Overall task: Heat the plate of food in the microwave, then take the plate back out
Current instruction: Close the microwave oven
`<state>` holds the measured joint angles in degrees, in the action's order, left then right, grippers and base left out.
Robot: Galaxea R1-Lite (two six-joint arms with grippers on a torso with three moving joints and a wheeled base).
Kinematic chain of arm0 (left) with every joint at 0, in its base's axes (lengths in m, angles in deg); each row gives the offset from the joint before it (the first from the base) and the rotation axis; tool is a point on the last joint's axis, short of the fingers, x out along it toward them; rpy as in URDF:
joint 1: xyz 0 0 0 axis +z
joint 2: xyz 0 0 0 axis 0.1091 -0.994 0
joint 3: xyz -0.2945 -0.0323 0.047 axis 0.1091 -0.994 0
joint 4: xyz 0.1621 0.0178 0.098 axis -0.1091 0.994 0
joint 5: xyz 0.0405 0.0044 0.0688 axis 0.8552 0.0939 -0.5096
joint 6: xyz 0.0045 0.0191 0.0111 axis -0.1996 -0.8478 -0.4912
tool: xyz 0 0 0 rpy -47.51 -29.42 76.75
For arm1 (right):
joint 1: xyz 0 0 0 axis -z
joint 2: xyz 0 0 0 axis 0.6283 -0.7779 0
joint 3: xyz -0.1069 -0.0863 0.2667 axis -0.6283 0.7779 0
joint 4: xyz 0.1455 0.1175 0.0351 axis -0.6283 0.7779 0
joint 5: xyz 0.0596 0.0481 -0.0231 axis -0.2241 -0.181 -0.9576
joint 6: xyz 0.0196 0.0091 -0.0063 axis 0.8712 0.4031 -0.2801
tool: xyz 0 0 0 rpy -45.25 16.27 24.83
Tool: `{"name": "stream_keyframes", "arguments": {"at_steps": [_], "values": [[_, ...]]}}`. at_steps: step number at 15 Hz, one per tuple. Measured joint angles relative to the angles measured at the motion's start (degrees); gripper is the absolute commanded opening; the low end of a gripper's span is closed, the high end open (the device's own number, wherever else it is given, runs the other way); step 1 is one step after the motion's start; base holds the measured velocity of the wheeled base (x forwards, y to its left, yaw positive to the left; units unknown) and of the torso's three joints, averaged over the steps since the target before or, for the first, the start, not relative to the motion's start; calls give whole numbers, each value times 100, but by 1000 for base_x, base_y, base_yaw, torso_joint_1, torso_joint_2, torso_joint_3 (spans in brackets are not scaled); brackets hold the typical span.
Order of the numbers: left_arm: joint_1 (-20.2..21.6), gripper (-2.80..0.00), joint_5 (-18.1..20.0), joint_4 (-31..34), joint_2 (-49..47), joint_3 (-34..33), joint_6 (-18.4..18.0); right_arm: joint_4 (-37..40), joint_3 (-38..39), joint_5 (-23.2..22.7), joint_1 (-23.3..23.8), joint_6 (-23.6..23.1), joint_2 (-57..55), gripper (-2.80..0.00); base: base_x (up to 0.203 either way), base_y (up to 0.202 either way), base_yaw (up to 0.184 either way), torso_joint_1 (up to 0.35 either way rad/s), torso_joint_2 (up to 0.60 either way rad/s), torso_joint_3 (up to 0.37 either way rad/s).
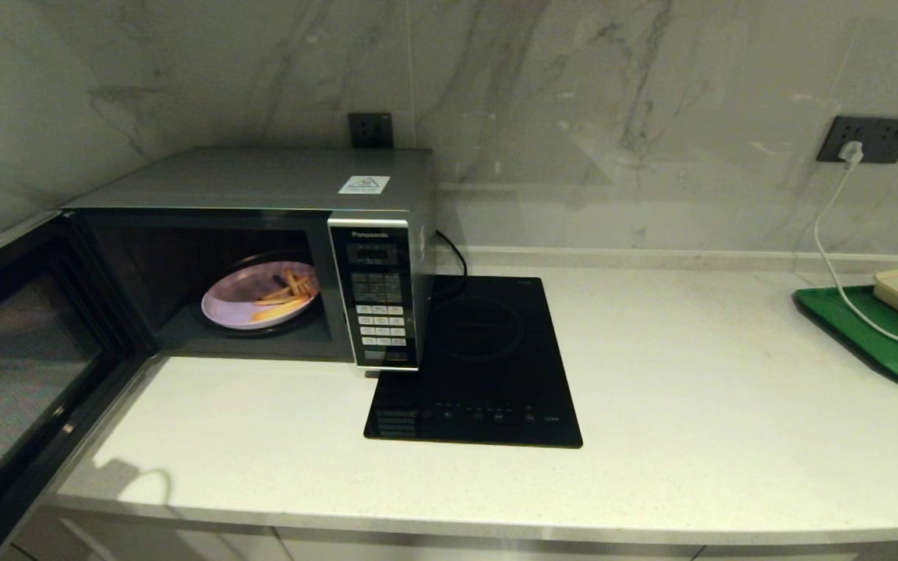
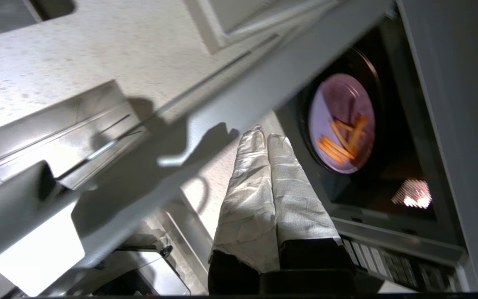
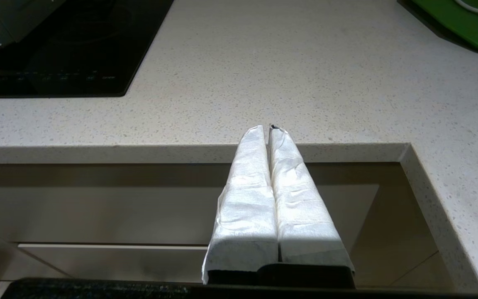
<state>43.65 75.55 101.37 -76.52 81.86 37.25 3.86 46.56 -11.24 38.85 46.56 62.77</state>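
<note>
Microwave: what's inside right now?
The microwave stands with its door open. Inside, the plate of food lies on a dark round turntable, with orange-yellow fry sticks toward one side. The turntable's centre is covered by the plate.

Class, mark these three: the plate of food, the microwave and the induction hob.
plate of food (image 1: 242, 300): head view, bare lilac part left of the fries.
microwave (image 1: 246, 178): head view, grey top panel.
induction hob (image 1: 488, 351): head view, black glass middle.
</note>
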Motion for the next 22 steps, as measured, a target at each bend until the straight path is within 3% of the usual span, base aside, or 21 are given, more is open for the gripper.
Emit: {"name": "stream_keyframes", "arguments": {"at_steps": [6,12,17,22], "values": [[599,-280,0,-8,-595,-87,-413,-1,0,-1,0,-2,0,-280,0,0,0,0,0,0],[669,-280,41,-4,-984,-196,-480,-1,0,0,0,0,2,-280,0,0,0,0,0,0],[292,-280,51,3,-853,-573,-554,1,0,0,0,0,2,-280,0,0,0,0,0,0],[-571,-280,38,1,-491,-937,-254,1,0,2,0,0,2,-280,0,0,0,0,0,0]]}}
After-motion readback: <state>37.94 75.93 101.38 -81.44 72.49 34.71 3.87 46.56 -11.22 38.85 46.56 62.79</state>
